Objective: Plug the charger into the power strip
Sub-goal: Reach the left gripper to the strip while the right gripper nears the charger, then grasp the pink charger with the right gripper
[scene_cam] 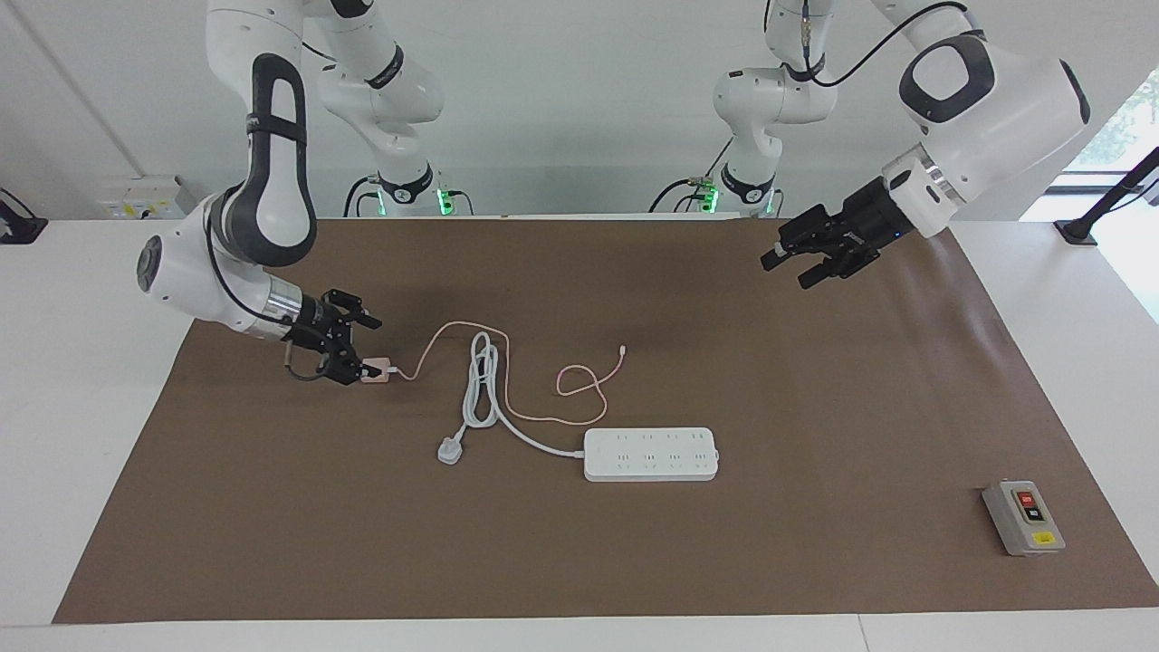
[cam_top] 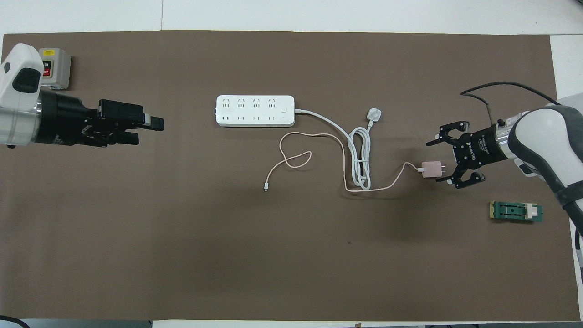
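right gripper open at charger | white plug well apart

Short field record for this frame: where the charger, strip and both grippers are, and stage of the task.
charger: on the mat toward the right arm's end, cable trailing toward the strip
strip: mid-mat, farther from the robots than the charger, sockets empty
right gripper: open, low at the charger's prong end, not closed on it
left gripper: open, raised over bare mat, holding nothing
stage: charger not yet grasped
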You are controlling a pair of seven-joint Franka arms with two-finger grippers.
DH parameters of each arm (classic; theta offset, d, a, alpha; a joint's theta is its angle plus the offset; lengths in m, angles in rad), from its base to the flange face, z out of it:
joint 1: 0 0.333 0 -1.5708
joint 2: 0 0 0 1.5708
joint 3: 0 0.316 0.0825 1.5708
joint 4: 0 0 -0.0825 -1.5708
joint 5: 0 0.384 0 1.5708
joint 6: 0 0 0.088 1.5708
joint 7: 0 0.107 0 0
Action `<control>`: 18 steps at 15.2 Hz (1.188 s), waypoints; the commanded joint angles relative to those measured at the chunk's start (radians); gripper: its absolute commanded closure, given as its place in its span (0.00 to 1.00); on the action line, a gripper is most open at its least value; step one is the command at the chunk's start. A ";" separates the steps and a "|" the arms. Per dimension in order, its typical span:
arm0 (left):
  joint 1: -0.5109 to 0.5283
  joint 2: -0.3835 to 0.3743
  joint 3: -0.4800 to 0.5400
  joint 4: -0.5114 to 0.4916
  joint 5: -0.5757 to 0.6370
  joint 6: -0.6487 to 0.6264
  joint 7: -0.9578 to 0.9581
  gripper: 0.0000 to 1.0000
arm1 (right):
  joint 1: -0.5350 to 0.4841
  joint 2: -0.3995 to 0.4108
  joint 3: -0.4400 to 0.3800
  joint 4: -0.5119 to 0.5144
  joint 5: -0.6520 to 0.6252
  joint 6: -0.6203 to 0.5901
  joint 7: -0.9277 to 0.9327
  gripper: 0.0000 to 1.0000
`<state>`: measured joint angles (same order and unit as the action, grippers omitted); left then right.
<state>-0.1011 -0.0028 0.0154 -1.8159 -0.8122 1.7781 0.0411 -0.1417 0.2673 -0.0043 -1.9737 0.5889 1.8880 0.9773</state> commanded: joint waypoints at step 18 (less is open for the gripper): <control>-0.166 0.287 -0.002 -0.250 -0.946 -0.011 0.691 0.00 | -0.070 0.012 0.003 -0.139 0.045 0.151 -0.101 0.00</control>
<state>-0.2394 0.2948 0.0036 -2.0715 -1.7350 1.7694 0.7296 -0.1987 0.2963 -0.0100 -2.0807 0.6075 2.0134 0.9169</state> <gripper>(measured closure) 0.000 0.000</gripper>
